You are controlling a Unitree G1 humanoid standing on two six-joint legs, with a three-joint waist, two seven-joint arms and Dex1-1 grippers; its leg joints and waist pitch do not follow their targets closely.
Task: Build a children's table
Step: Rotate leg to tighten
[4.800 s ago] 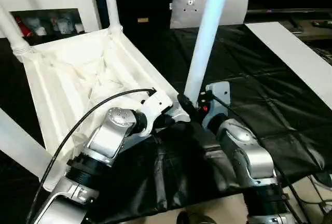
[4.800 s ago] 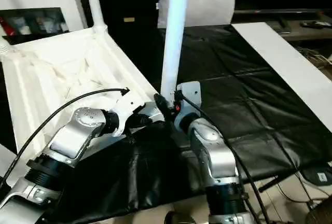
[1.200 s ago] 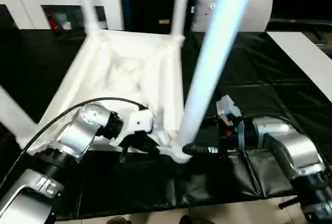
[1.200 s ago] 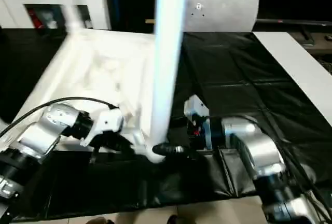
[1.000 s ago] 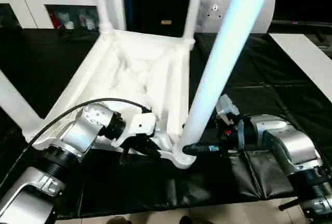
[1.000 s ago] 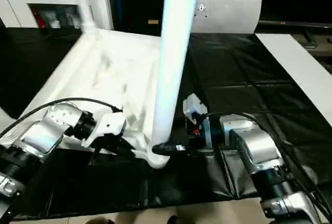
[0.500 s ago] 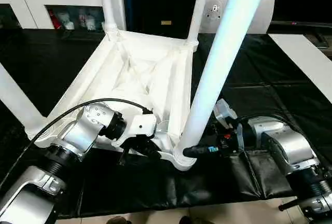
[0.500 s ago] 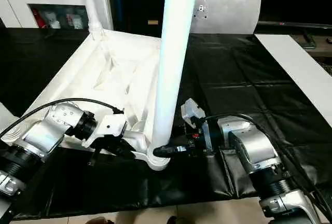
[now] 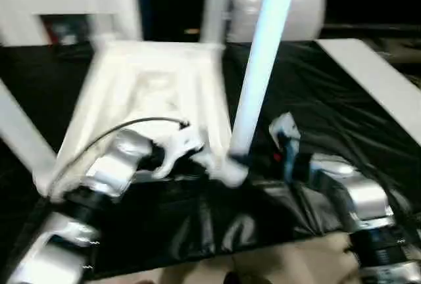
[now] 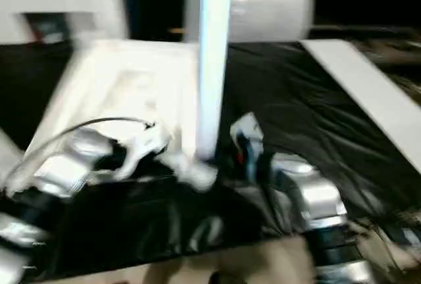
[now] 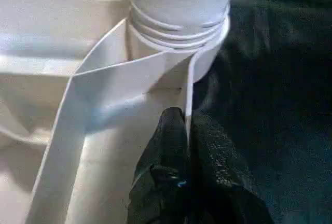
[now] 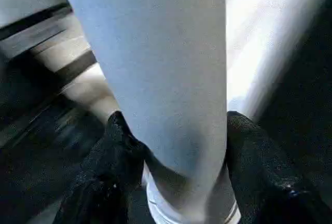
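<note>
Silver forearms (image 9: 108,172), black cable (image 9: 141,124), black claw fingers (image 12: 111,162).

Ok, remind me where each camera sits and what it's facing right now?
Head stereo pair: looks forward and down at the upturned table top, over both silver forearms.
Left wrist: along the left gripper, shut on a rib by the corner socket.
Right wrist: along the right gripper, fingers around the leg.
All share that leg's corner.

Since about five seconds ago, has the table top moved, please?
Yes. The top has turned: its far leg, earlier beside the cabinet, now stands close to the cushion.
</note>
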